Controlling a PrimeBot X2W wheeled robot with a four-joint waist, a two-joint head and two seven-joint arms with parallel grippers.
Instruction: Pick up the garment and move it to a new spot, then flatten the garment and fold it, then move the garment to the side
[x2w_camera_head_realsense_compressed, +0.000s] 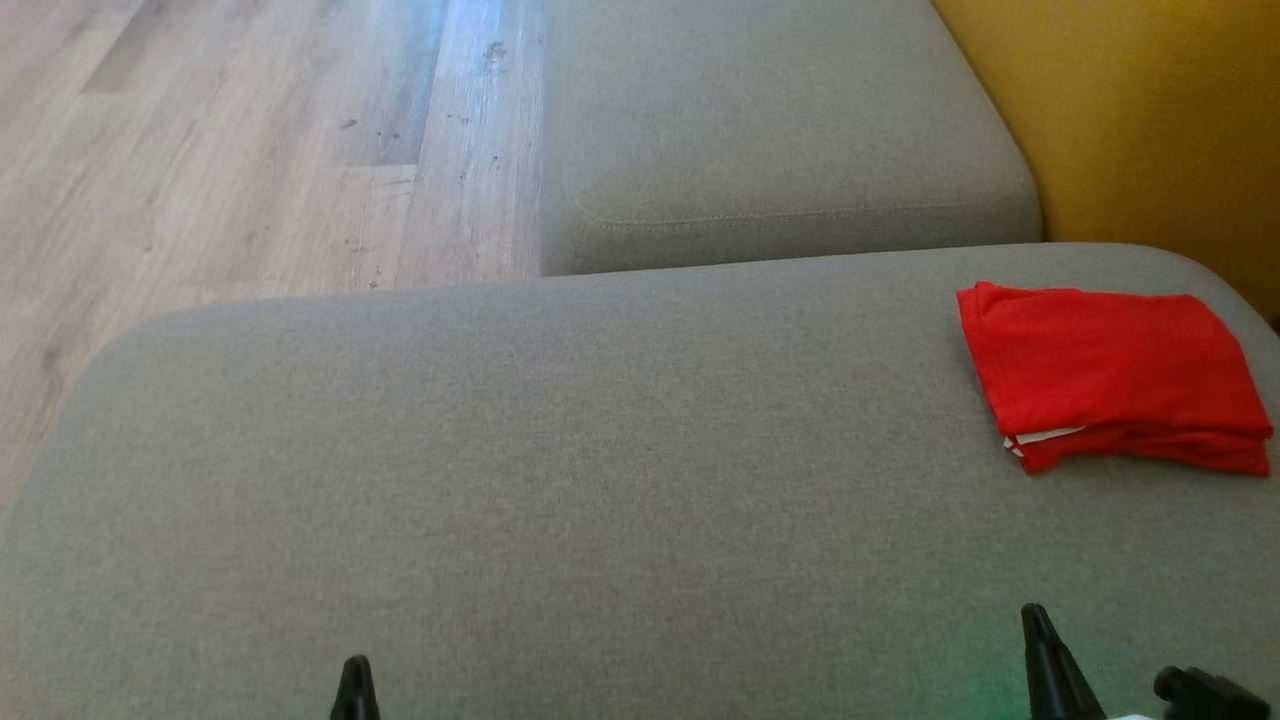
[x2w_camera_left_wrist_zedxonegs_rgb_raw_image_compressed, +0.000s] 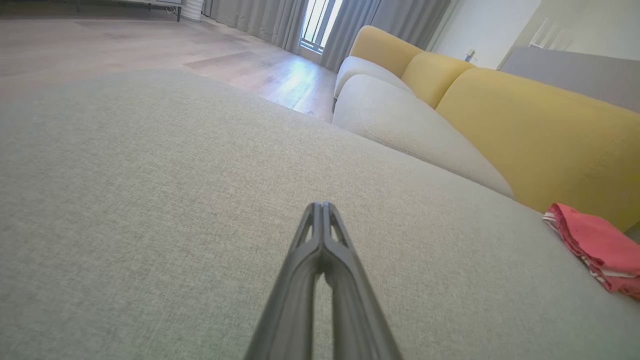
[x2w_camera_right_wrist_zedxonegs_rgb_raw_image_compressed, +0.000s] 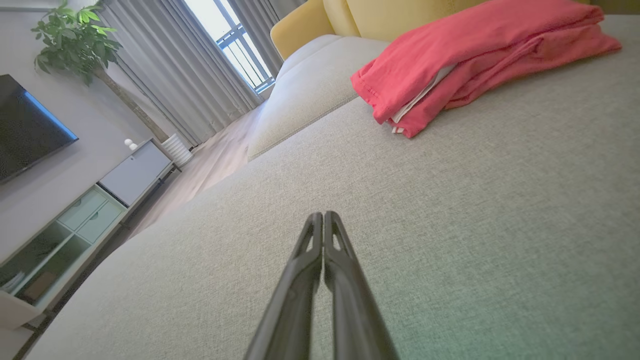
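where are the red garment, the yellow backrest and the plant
red garment (x2w_camera_head_realsense_compressed: 1110, 365): head view, middle of its folded top layer
yellow backrest (x2w_camera_left_wrist_zedxonegs_rgb_raw_image_compressed: 540, 135): left wrist view, its front face
plant (x2w_camera_right_wrist_zedxonegs_rgb_raw_image_compressed: 75, 42): right wrist view, its leaves

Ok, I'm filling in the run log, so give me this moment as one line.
folded red cloth garment: lying on grey fabric sofa seat, robot's right | left gripper: shut, empty | right gripper: shut, empty

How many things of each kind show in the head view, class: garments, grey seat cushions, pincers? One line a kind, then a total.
Red garment: 1
Grey seat cushions, near and far: 2
Pincers, left pincer and right pincer: 2
Total: 5
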